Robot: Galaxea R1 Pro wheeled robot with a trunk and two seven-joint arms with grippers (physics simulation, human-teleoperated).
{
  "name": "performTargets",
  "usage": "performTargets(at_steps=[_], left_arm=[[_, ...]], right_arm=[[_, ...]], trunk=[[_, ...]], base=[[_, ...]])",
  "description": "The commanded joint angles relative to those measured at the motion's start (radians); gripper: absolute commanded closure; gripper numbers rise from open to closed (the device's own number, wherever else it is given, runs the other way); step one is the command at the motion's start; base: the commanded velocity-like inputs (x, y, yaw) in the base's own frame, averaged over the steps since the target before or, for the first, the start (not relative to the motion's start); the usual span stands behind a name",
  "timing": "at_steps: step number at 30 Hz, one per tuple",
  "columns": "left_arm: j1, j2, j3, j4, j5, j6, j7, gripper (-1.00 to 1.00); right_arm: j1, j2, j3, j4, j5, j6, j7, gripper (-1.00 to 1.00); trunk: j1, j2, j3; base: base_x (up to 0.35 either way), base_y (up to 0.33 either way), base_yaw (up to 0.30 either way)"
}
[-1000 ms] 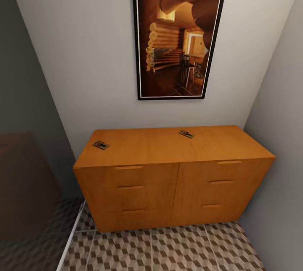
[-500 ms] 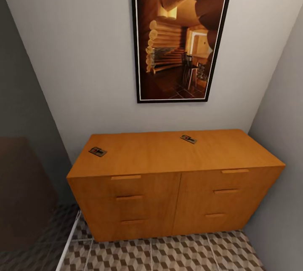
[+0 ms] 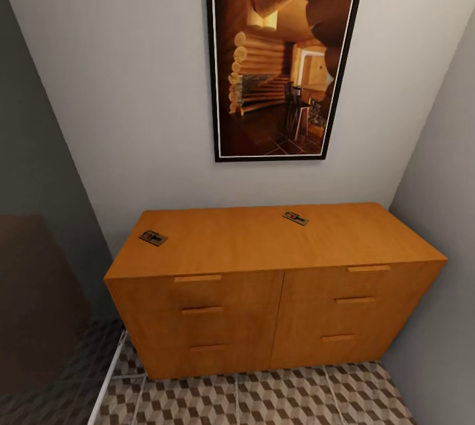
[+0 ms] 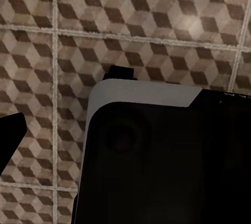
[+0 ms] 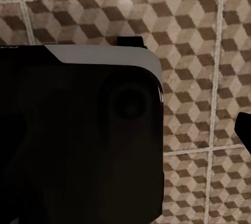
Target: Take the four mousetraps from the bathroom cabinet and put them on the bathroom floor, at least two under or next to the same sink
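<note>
- Two mousetraps lie flat on the top of the cabinet (image 3: 264, 280) in the head view: the left mousetrap (image 3: 153, 237) sits near the top's left end, and the right mousetrap (image 3: 295, 218) sits toward the back edge, right of centre. They are well apart from each other.
- Each trap appears as a small dark grey-brown board with paler metal bits; finer detail is too small to resolve.
- The cabinet is a low orange-brown unit with two columns of three drawer fronts, each with a slim bar handle. All fronts appear shut. It stands against a pale wall, its right end near a side wall.
- A tall dark-framed picture (image 3: 284, 55) hangs on the wall above the cabinet.
- The bathroom floor (image 3: 264, 398), tiled in a brown, beige and white cube pattern with pale grout lines, runs in front of the cabinet base.
- A dark, blurred mass (image 3: 36, 306) occupies the area left of the cabinet; its identity cannot be determined.
- Left wrist view: a dark body with a pale edge (image 4: 157, 151) blocks much of the frame above the tiles. A dark tip (image 4: 11, 132) enters at the frame edge. Finger spacing cannot be determined.
- Right wrist view: a similar dark body (image 5: 78, 130) over the tiles, with a dark tip (image 5: 244, 128) at the edge. Finger spacing cannot be determined.
- No position of either trap relative to the fingers can be given.
</note>
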Motion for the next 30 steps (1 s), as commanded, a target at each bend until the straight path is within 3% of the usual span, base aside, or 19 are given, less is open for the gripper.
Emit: performTargets(at_steps=[1, 30], left_arm=[[-0.001, 0.0, -0.009, 0.0, 0.008, -0.003, 0.002, -1.0], [-0.001, 0.0, -0.01, 0.0, 0.006, -0.003, 0.002, -1.0]], right_arm=[[-0.001, 0.0, -0.008, 0.003, 0.011, -0.006, -0.005, -1.0], [-0.001, 0.001, -0.008, 0.003, 0.012, -0.001, -0.016, -1.0]], trunk=[[0.0, -0.001, -0.001], [0.0, -0.001, -0.001]], base=[[0.0, 0.0, 0.0], [0.0, 0.0, 0.0]])
